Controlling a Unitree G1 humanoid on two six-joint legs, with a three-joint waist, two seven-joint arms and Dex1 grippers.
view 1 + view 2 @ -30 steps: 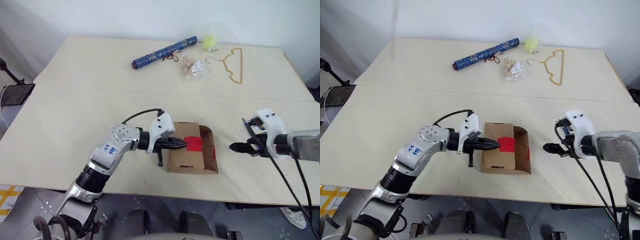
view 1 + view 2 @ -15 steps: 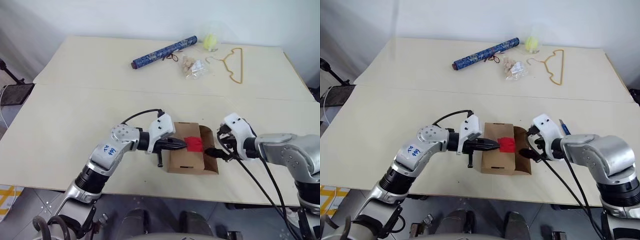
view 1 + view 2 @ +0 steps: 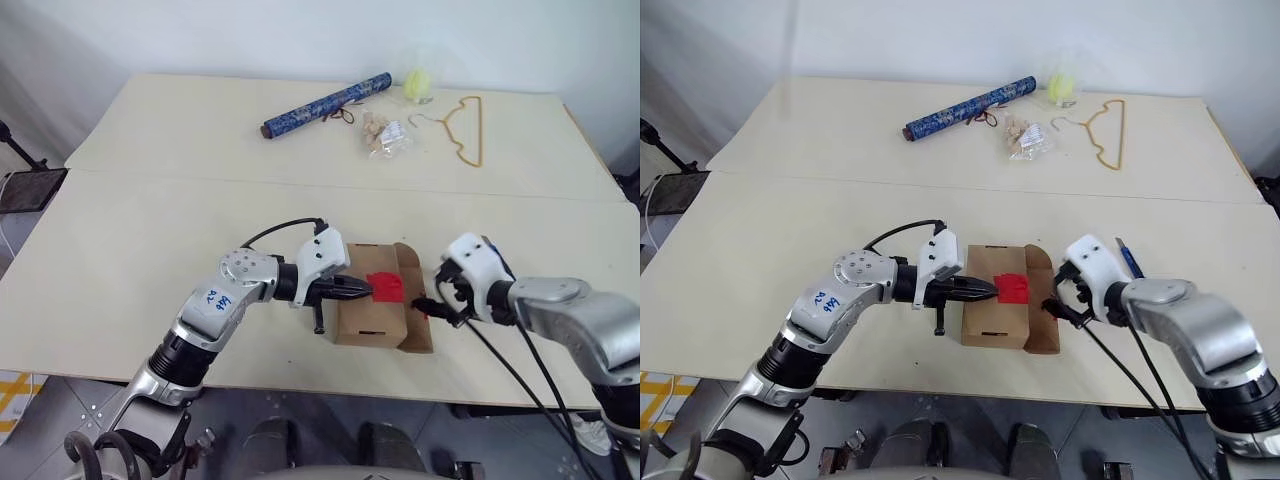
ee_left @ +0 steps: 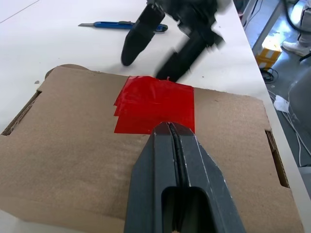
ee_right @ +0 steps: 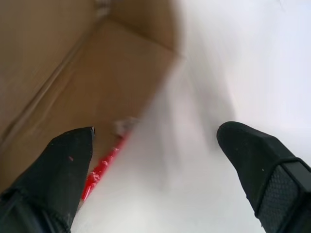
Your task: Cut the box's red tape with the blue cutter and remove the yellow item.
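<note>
Box: small brown cardboard carton, lying flat near front edge of tabletop, top face up. Right-end flap open and folded outward, lying low; can't see what's inside, interior hidden from both head views. Slot cutouts visible along the side edges.

Red tape: bright red square patch on top face, towards the open end, looks wrinkled/layered.

Left jaws: closed tight, nothing between them, tip resting on box top right at near edge of the tape, pointing across the box toward its open end.

Right jaws: spread wide, empty, at the open flap end of box; one finger just beside the flap w/ a strip of red showing next to it, other finger over bare tabletop. Can't tell if touching the flap.

Blue cutter: slim blue stick lying flat on tabletop beyond right jaws, apart from box, not held.

Far side of tabletop: patterned blue roll, small clear bag, pale yellow ball in wrap, wire hanger. All well apart from box.
</note>
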